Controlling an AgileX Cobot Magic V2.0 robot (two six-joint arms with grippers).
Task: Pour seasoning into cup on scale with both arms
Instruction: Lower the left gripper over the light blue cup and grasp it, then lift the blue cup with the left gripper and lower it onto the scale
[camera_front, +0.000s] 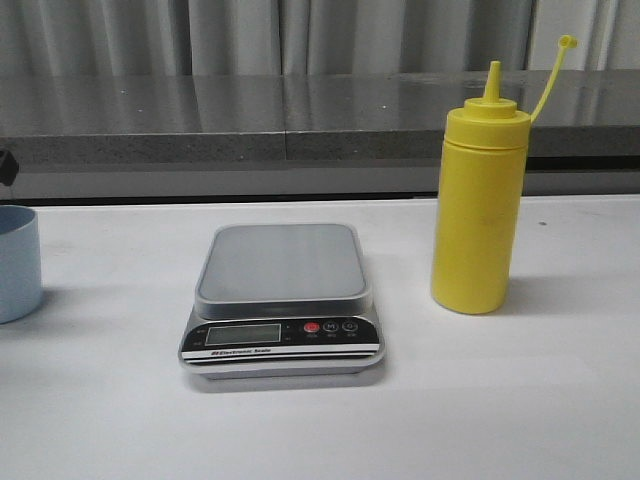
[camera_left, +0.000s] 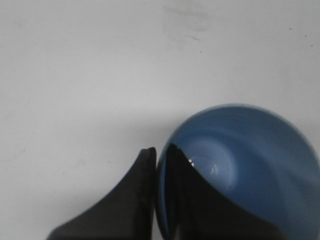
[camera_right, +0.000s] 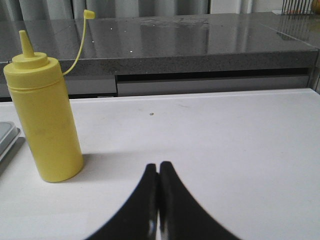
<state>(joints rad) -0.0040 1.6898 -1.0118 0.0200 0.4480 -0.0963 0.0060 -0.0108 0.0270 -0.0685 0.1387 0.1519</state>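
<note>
The light blue cup (camera_front: 18, 262) stands on the white table at the far left edge of the front view, well left of the scale (camera_front: 282, 262). In the left wrist view my left gripper (camera_left: 161, 152) is shut on the cup (camera_left: 250, 145), with one finger outside the wall and the other inside the rim. The scale's plate is bare. Right of the scale the yellow seasoning bottle (camera_front: 478, 200) stands upright with its tethered cap off. My right gripper (camera_right: 159, 167) is shut and empty, well above the table, apart from the bottle (camera_right: 45, 115).
A grey stone ledge (camera_front: 300, 110) runs along the back of the table, with curtains behind it. A corner of the scale (camera_right: 7, 132) shows beside the bottle in the right wrist view. White tabletop (camera_front: 500, 400) lies in front of the scale and bottle.
</note>
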